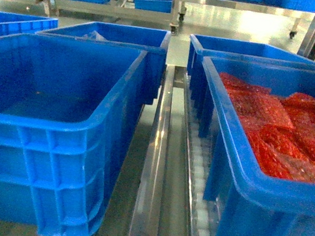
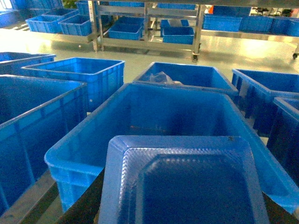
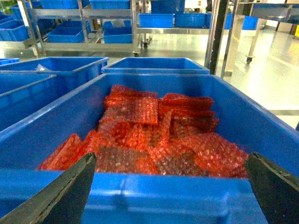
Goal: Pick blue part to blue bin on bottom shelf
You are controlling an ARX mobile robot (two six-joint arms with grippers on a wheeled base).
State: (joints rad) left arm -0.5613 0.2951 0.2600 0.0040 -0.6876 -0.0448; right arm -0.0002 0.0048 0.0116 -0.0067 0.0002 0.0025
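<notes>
A blue part (image 2: 187, 182), a shallow square tray with a ribbed rim, fills the bottom of the left wrist view. My left gripper (image 2: 182, 203) is shut on it, with dark fingers (image 2: 79, 205) showing at its sides. It hangs over the near rim of an empty blue bin (image 2: 154, 109). In the head view that blue bin (image 1: 52, 134) stands at the left on the bottom shelf (image 1: 154, 169), and neither gripper shows there. My right gripper (image 3: 170, 161) is open, its fingers (image 3: 60, 196) wide apart before a bin of red bubble-wrap packets (image 3: 149, 135).
The red-packet bin (image 1: 266, 166) sits at the right of the head view, with white rollers (image 1: 199, 175) beside it. More blue bins (image 1: 115, 41) stand behind and to the left. Metal racks (image 2: 145, 28) with further bins line the far floor.
</notes>
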